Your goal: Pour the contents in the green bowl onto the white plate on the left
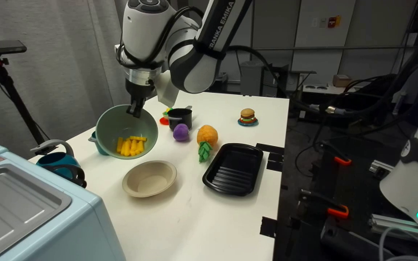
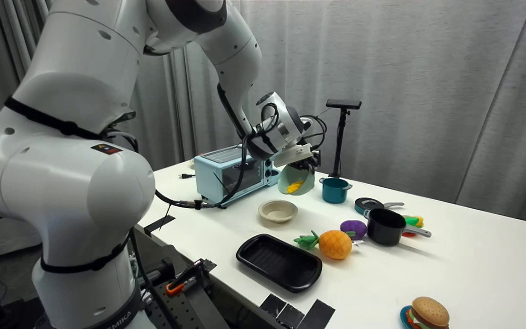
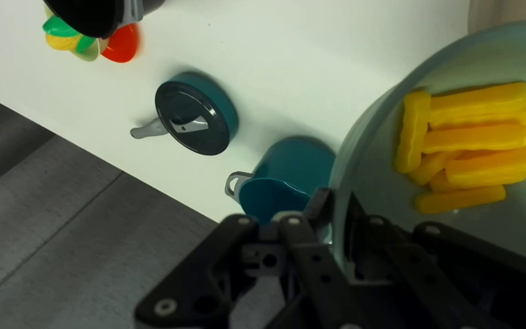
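The green bowl [image 1: 120,121] hangs tilted above the table, its mouth facing sideways in both exterior views. My gripper [image 3: 339,214] is shut on its rim, one finger outside the wall and one inside. The contents, several yellow sticks [image 3: 477,132], lie heaped against the low side of the bowl. The white plate [image 1: 150,177] rests flat on the table, with bare inside, lower than the bowl and nearer the black tray. A pale sliver of the plate [image 3: 496,13] shows at the top right of the wrist view. The jaws partly cover the bowl's rim at the bottom of that view.
A light blue toaster oven [image 2: 210,178] stands beside the plate. The teal pot [image 2: 334,190] is close behind the bowl, near the lidded teal pan [image 3: 197,114]. A black tray [image 1: 235,168], pineapple toy [image 1: 207,136], purple toy [image 1: 181,132], black pot [image 2: 385,227] and burger [image 1: 248,115] also occupy the table.
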`<state>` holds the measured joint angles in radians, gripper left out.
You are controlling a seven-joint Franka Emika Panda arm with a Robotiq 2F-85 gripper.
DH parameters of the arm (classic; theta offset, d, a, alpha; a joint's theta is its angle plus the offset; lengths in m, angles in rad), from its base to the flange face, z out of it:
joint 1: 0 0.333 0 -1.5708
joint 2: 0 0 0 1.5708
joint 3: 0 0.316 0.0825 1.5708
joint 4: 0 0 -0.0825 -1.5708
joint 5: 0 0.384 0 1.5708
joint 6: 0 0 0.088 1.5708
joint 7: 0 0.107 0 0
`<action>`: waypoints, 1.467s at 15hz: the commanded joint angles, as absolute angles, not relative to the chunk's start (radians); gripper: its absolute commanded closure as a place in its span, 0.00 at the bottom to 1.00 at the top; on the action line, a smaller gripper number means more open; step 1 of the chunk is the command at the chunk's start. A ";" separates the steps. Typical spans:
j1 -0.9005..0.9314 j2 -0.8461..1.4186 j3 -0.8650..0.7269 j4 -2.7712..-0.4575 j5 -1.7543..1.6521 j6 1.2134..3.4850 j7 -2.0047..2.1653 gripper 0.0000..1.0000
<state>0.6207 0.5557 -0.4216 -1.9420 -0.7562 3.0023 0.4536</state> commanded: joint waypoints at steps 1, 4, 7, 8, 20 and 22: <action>0.762 0.498 -0.577 -2.015 -0.874 3.053 0.595 0.98; 0.906 0.504 -0.737 -2.030 -0.993 3.082 0.735 0.98; 1.078 0.533 -0.925 -2.033 -1.140 3.107 0.913 0.98; 1.138 0.548 -0.989 -2.034 -1.195 3.117 0.980 0.98; 1.503 0.630 -1.279 -2.066 -1.711 3.022 1.566 0.98; 1.527 0.626 -1.285 -2.082 -1.769 2.973 1.628 0.98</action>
<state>1.4655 0.6258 -1.2445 -2.0553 -1.6762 3.0411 1.5212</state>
